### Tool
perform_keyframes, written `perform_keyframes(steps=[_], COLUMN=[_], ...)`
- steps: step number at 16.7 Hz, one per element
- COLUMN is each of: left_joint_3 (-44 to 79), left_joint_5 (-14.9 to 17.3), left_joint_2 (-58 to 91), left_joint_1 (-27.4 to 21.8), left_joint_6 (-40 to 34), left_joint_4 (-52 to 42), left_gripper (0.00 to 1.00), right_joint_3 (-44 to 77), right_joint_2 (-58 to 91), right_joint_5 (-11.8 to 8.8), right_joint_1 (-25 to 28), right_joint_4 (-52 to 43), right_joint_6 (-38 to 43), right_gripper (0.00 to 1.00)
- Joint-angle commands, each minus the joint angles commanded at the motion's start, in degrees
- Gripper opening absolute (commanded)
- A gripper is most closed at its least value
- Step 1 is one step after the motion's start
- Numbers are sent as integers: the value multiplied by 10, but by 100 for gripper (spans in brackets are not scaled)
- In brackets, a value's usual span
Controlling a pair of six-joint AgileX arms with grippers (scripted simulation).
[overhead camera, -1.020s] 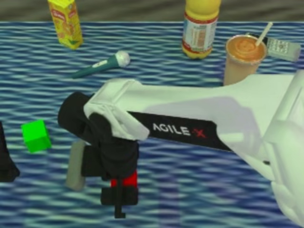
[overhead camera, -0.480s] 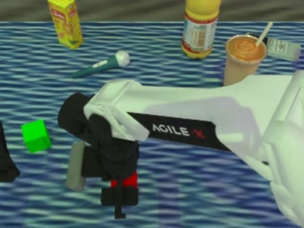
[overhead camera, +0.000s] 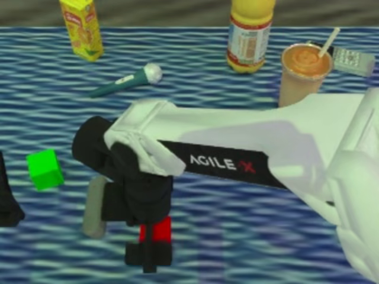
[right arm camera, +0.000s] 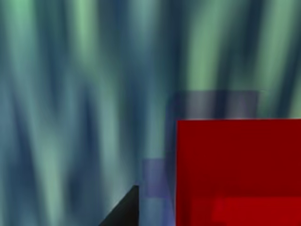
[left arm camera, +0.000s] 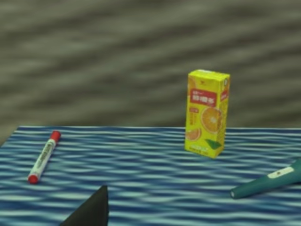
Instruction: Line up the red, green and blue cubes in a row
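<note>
The red cube [overhead camera: 156,229] sits near the table's front, left of centre, just behind my right gripper [overhead camera: 148,254]. In the right wrist view the red cube [right arm camera: 237,169] fills the lower corner. A strip of table shows between it and the one dark fingertip [right arm camera: 126,209] in sight, so the gripper stands open and holds nothing. The green cube [overhead camera: 45,169] lies alone at the left. The blue cube is hidden. My left gripper [overhead camera: 7,204] is parked at the left edge, with only one finger [left arm camera: 91,212] showing.
Along the back stand a yellow juice carton [overhead camera: 82,26], an orange bottle [overhead camera: 250,32], a cup with a straw [overhead camera: 303,68] and a grey handset [overhead camera: 353,59]. A teal microphone [overhead camera: 127,80] lies behind my right arm. A red-capped marker [left arm camera: 43,157] lies far left.
The right gripper's fingers have shifted slightly toward the table's front edge, and more of the red cube shows. The green cube and the left arm have not moved.
</note>
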Motion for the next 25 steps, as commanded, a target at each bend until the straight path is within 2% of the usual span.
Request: perform_keyframes(steps=[10,17,25], left_joint_3=[0,0,28], left_joint_5=[0,0,-3], left_joint_2=[0,0,30], left_joint_1=[0,0,2], left_joint_6=[0,0,20], left_joint_4=[0,0,-18], left_gripper=[100,100,100], right_joint_3=[10,106,78], right_joint_2=[-2,-29,-63], right_joint_5=[0,0,-5], right_joint_1=[-1,3,-16], right_joint_4=[-10,-136,-111], right_joint_6=[0,-2,6], right_gripper=[100,100,100])
